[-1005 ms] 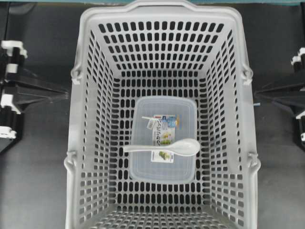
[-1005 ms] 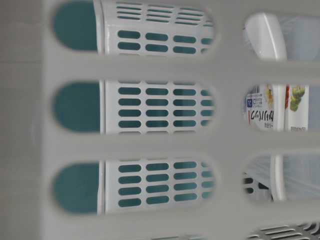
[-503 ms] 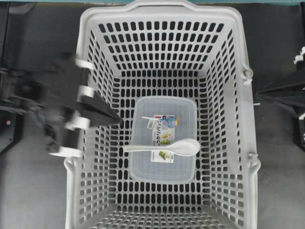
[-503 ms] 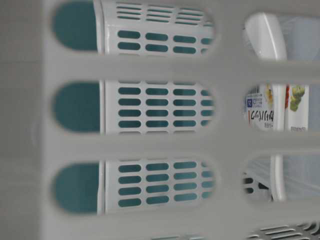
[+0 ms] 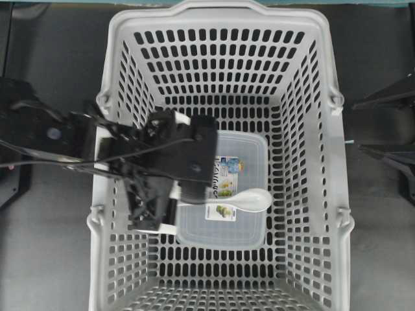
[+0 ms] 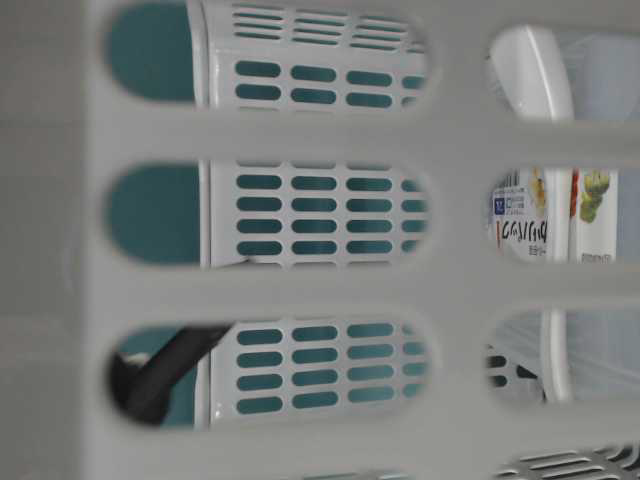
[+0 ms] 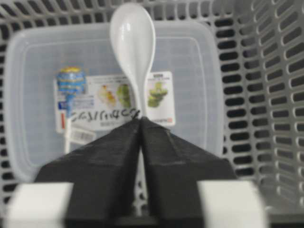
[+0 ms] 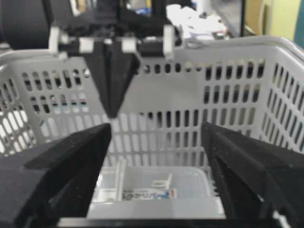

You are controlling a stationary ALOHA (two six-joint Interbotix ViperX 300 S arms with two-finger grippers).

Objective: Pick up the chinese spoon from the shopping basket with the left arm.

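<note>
**Left arm over the basket, jaws nearly together above the spoon handle**

From where I stand, the shopping basket [image 5: 220, 19] fills the middle of the dark table, its slotted grey walls sloping down to a perforated floor. On that floor lies a clear lidded container [image 5: 249, 146] with a printed label [image 5: 225, 172], and the chinese spoon [image 5: 249, 199] rests across the lid, white bowl toward the right wall, handle running left under the arm.

The left arm [image 5: 52, 133] reaches in over the basket's left rim, its black wrist block hanging above the left part of the container. In the left wrist view the left gripper [image 7: 140, 118] points down at the spoon: the two black fingers [image 7: 104, 161] meet almost at their tips, only a thin slit between them, and the spoon's handle lines up with that slit and passes beneath the tips. The bowl of the spoon lies free ahead of them. I cannot tell whether the tips touch the handle; nothing looks lifted.

The right gripper [image 8: 156, 137] stays outside the basket at its right side, jaws spread wide and holding nothing, looking across at the left gripper hanging inside.

Through the near wall's slots at table level, a dark piece of the arm [image 6: 165, 370] shows low on the left.
</note>
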